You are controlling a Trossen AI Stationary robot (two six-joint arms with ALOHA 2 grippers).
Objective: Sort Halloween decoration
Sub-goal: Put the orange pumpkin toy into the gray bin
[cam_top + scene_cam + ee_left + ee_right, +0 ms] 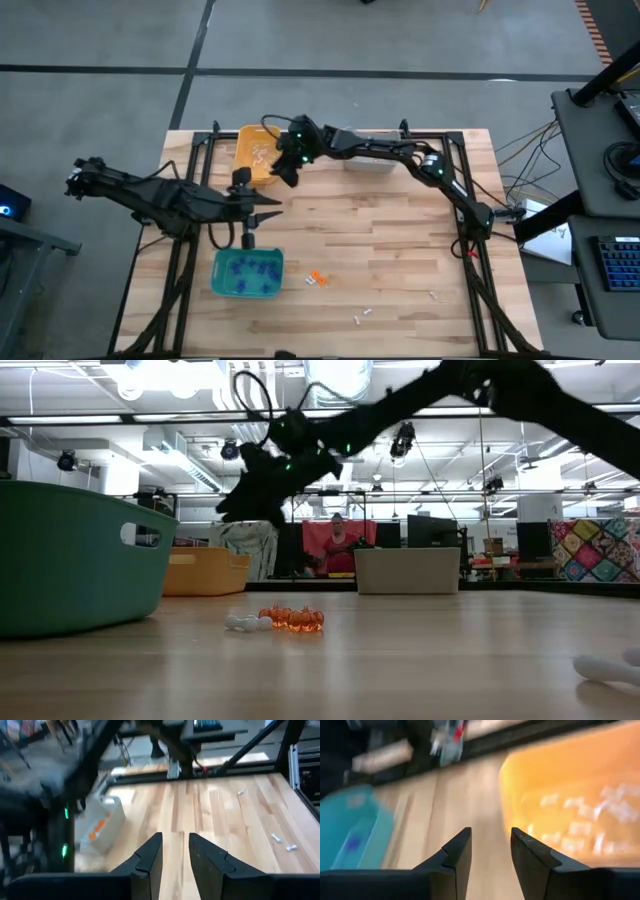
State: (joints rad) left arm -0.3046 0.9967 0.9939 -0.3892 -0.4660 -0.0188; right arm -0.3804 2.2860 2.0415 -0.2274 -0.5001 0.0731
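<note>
Loose Halloween decoration lies on the wooden table: small orange trinkets (317,280) (292,618) with a white one (245,622) beside them, and more white ones (363,314) (275,837) toward the near right. My right gripper (283,175) (491,832) hangs open in the air at the near right corner of the orange-yellow bin (255,150), nothing between its fingers. My left gripper (272,208) (175,837) is open and empty too, held above the table just past the teal bin (247,273).
The orange-yellow bin (570,795) holds white trinkets. Purple ones lie in the teal bin (70,555). A grey bin (370,160) (100,827) at the far middle holds orange ones. A black frame (455,200) borders the table. A person (337,545) stands far behind the table.
</note>
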